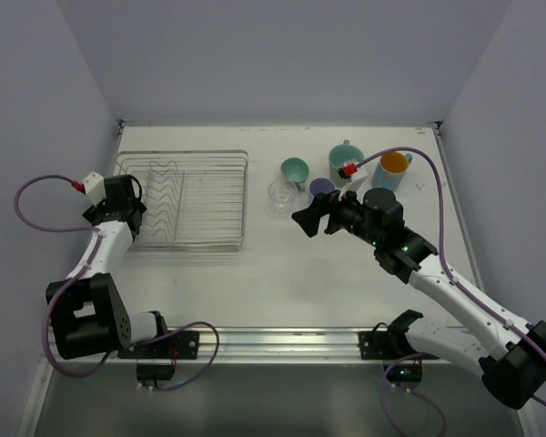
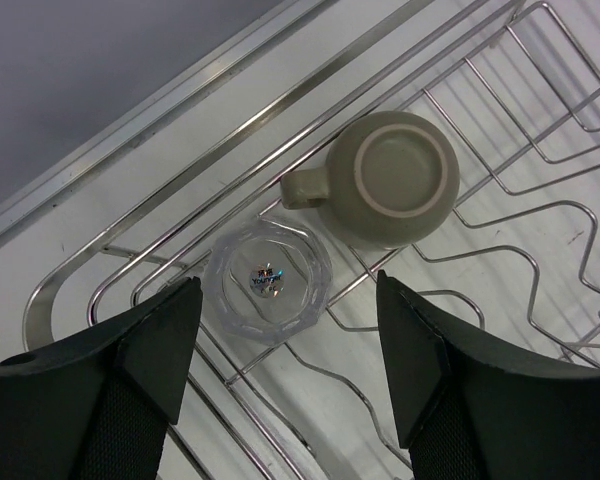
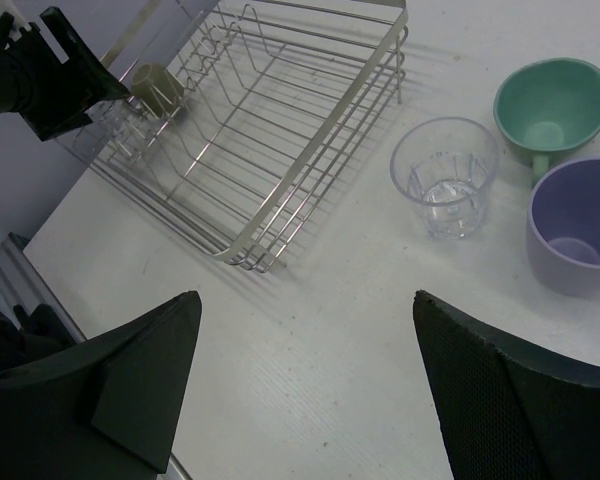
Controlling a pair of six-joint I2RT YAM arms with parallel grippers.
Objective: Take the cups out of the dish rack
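The dish rack point(image 1: 209, 196) stands on the left half of the white bench point(image 1: 282, 264). Two cups are in it, both bottom up at its left end. An upturned clear glass point(image 2: 268, 282) sits in the rounded corner of the wire frame. An upturned beige mug point(image 2: 395, 178) sits just beside it, with its handle pointing toward the glass.

The left fingers point(image 2: 150, 345) hang over that corner with the glass between them. They are parted wider than the glass, with a gap showing on each side, and they grip nothing.

The other cups stand upright on the bench to the right of the rack. An upright clear glass point(image 3: 445, 175) is nearest the rack. A mint-green cup point(image 3: 552, 105) and a lavender cup point(image 3: 577, 225) stand close beside it. Farther right are a mint-green mug point(image 1: 341, 155) and a blue mug point(image 1: 394, 166) with an orange inside, both partly covered by the right arm's cable.

The right fingers point(image 3: 130, 370) are above bare bench just in front of this group, near the lavender cup. They are spread wide with nothing between them.
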